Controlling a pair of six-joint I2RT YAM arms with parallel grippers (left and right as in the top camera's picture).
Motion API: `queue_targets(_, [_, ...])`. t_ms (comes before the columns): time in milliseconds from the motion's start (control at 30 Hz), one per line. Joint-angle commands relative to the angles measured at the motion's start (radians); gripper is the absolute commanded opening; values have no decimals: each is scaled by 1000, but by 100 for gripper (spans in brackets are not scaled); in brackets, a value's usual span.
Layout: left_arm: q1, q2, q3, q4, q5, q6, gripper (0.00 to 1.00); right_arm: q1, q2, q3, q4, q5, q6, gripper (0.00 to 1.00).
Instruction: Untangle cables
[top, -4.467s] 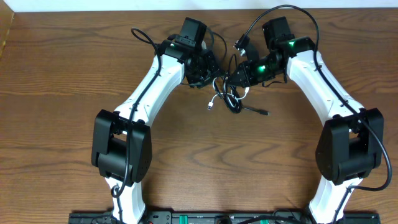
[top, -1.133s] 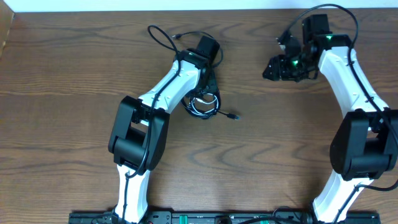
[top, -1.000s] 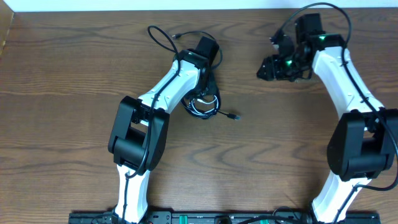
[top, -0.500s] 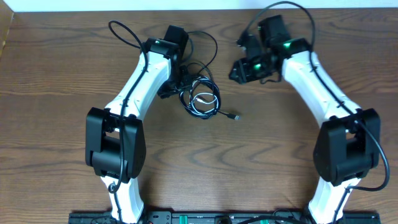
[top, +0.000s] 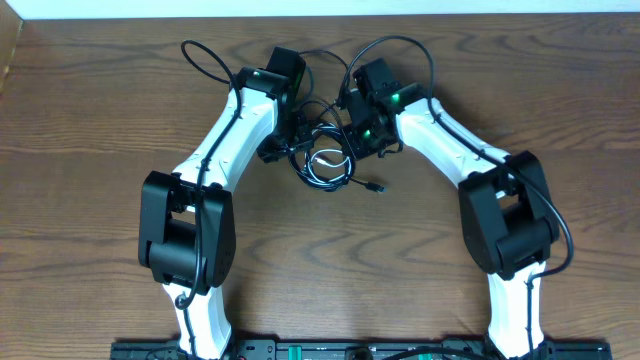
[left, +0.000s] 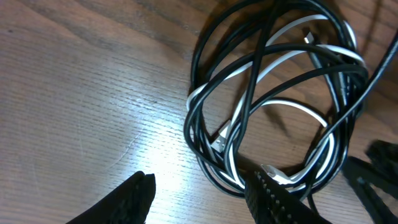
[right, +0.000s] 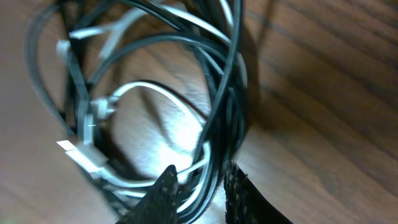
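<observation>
Black cable (left: 249, 99) and white cable (left: 292, 104) are lying coiled together on the wooden table (top: 100, 120), upper centre of the overhead frame. I'm reading the left gripper (left: 199, 193) half open at the coil's edge. The right gripper (right: 200, 193) is sitting narrow with strands between its fingers; I cannot tell whether it is pinching them.

Surfaces: wood-grain table, glossy cables, matt and smooth plastics.
The table (top: 90, 200) is showing brown wood grain, smooth with a low sheen, and is glaring pale under the light at the lower left of the left wrist view. The black cable (left: 211, 174) is reading as a smooth, glossy jacket that is catching highlights. The white cable (left: 287, 103) is looking smooth and satin. A plug (left: 219, 142) at centre is glinting like metal. The left gripper (left: 199, 186) and right gripper (right: 199, 190) are showing matt black fingers, finely ribbed. The arm shells (top: 225, 130) are looking like smooth white plastic.
</observation>
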Motion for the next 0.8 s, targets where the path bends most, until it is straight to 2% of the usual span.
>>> queue_targets(0, [1,13,-6,5,10,6,53,11,20,-2,13,52,-56,21])
queue_targets(600, [-2,13,-6,19,28,6,53,35,51,-3,11,128,-98,20])
queue_targets(767, [-2,13,-6,19,28,6,53,35,81,-3,3,135,-117,14])
